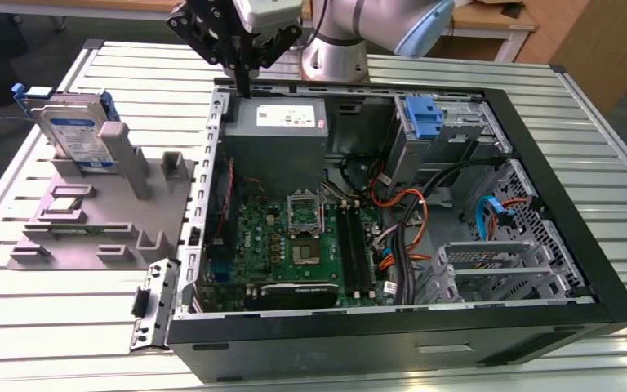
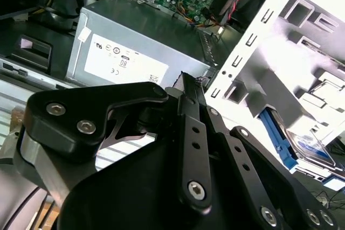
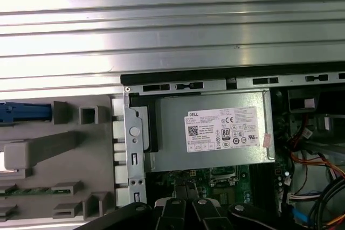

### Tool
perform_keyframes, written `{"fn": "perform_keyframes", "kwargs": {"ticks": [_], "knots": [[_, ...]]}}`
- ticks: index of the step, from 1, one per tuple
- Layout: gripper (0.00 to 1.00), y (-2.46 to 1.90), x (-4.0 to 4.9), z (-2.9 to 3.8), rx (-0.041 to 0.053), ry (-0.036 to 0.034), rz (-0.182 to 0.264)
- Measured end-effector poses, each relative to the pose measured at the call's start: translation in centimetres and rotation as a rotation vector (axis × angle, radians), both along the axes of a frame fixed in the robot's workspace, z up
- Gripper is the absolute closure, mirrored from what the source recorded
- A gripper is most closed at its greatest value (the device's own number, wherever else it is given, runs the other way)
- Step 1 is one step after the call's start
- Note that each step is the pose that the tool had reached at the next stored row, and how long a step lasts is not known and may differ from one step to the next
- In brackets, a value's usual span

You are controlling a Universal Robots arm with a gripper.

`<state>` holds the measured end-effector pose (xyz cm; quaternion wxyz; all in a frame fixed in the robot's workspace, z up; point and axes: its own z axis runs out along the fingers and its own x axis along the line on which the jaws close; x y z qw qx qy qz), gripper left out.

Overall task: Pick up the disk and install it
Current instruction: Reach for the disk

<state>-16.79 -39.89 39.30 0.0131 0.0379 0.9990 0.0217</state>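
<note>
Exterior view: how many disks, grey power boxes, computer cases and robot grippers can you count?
disk: 1
power-supply box: 1
computer case: 1
gripper: 1
Total: 4

The disk (image 1: 74, 131) shows silver metal with blue plastic rails; the holder (image 1: 85, 233) is matt grey plastic; the table (image 1: 575, 98), ribbed shiny metal.

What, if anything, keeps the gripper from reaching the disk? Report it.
Probably nothing. The disk stands upright in the grey holder outside the computer case, its top bare, and the gripper hangs over the case's edge.
</note>
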Motion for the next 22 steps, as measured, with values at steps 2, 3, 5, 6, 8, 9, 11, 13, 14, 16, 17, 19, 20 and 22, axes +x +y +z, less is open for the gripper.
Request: {"fn": "perform_keyframes", "kwargs": {"ticks": [2,3,5,6,8,9,11,13,14,16,17,19,20,22], "knots": [[0.89,0.00,-0.30,0.00,0.0000,0.0000,0.000],[0.89,0.00,-0.45,0.00,0.0000,0.0000,0.000],[0.89,0.00,-0.76,0.00,0.0000,-0.0001,0.000],[0.89,0.00,-0.91,0.00,0.0000,0.0000,0.000],[0.89,0.00,-1.22,0.00,0.0000,0.0000,0.000],[0.89,0.00,-1.37,-0.01,0.0000,0.0000,0.000],[0.89,0.00,-1.60,-0.01,0.0000,-0.0001,0.000],[0.89,0.00,-1.67,-0.01,0.0001,0.0000,0.000],[0.89,0.00,-1.68,-0.01,0.0000,-0.0001,0.000],[0.89,0.00,-1.70,0.00,0.0000,0.0000,0.000],[0.89,0.00,-1.70,-0.01,0.0000,0.0000,0.000],[0.89,0.00,-1.72,-0.01,0.0000,0.0000,0.000],[0.89,0.00,-1.72,-0.01,0.0000,0.0000,0.000],[0.89,0.00,-1.73,0.00,0.0000,0.0000,0.000]]}}
